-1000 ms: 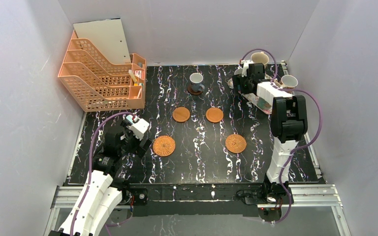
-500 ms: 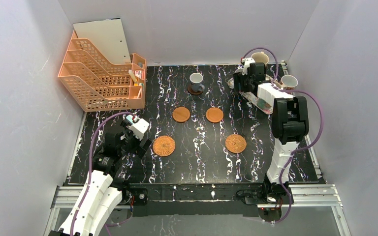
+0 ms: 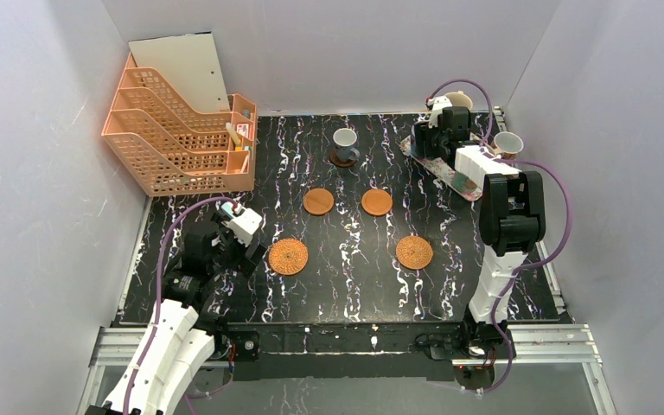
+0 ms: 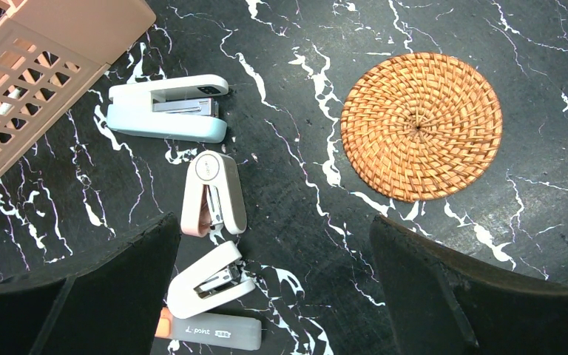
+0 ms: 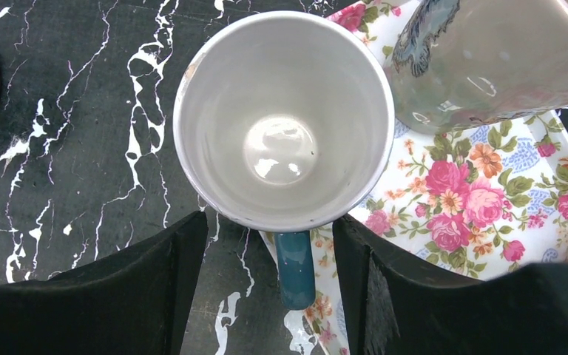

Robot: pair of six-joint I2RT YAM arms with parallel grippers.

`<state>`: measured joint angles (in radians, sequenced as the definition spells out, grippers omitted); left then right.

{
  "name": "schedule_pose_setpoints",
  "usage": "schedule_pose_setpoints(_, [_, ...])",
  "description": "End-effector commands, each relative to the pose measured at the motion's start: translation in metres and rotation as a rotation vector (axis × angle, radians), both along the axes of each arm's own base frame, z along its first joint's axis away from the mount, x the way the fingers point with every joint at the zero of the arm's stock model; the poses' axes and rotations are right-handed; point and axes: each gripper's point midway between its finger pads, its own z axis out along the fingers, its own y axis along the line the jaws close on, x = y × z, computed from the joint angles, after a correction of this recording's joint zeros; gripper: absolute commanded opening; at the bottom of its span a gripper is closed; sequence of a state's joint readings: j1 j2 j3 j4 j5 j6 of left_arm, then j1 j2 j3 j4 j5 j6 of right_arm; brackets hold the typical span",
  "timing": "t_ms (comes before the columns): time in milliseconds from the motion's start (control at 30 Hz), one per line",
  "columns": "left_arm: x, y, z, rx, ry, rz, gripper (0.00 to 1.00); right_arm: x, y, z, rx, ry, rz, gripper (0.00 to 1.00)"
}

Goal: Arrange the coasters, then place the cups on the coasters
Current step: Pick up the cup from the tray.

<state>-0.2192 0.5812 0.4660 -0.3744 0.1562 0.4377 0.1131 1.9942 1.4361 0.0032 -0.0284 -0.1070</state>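
In the right wrist view a blue cup [image 5: 283, 118] with a white inside stands half on the floral tray [image 5: 473, 200]. Its handle [image 5: 296, 270] lies between the fingers of my right gripper [image 5: 270, 277], which is open with gaps on both sides. A beige cup [image 5: 488, 59] stands beside it. From above, my right gripper [image 3: 437, 138] is over the tray's far end. Another blue cup [image 3: 345, 138] sits on a dark coaster [image 3: 341, 161]. Two wood coasters [image 3: 318, 201] [image 3: 377, 202] and two wicker coasters [image 3: 288, 257] [image 3: 414, 252] lie bare. My left gripper [image 4: 274, 296] is open and empty.
An orange file rack [image 3: 181, 130] stands at the back left. Three staplers [image 4: 168, 107] [image 4: 213, 194] [image 4: 211, 281] and a grey bar [image 4: 207, 331] lie under the left gripper. A small cup [image 3: 507, 143] is at the tray's right. White walls enclose the table.
My right gripper has shifted a little toward the back of the tray and its jaws have narrowed around the blue cup's handle. The left arm has not moved.
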Motion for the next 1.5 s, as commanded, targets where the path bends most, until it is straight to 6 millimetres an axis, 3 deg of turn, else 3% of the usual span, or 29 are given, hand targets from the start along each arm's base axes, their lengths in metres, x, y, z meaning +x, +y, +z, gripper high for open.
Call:
schedule_pose_setpoints(0, [-0.001, 0.000, -0.002, 0.002, 0.003, 0.002, 0.98, 0.009, -0.003, 0.019, -0.002, -0.062, -0.006, 0.71])
schedule_pose_setpoints(900, [-0.001, 0.001, -0.002, 0.003, 0.003, 0.003, 0.98, 0.013, -0.008, 0.006, 0.005, -0.037, -0.011, 0.55])
schedule_pose_setpoints(1033, [-0.001, 0.001, -0.002, 0.003, 0.004, 0.003, 0.98, 0.013, -0.008, 0.009, 0.010, -0.043, -0.007, 0.47])
schedule_pose_setpoints(1467, [-0.001, 0.001, -0.002, 0.002, 0.004, 0.004, 0.98, 0.012, -0.005, 0.005, 0.020, -0.028, 0.013, 0.39])
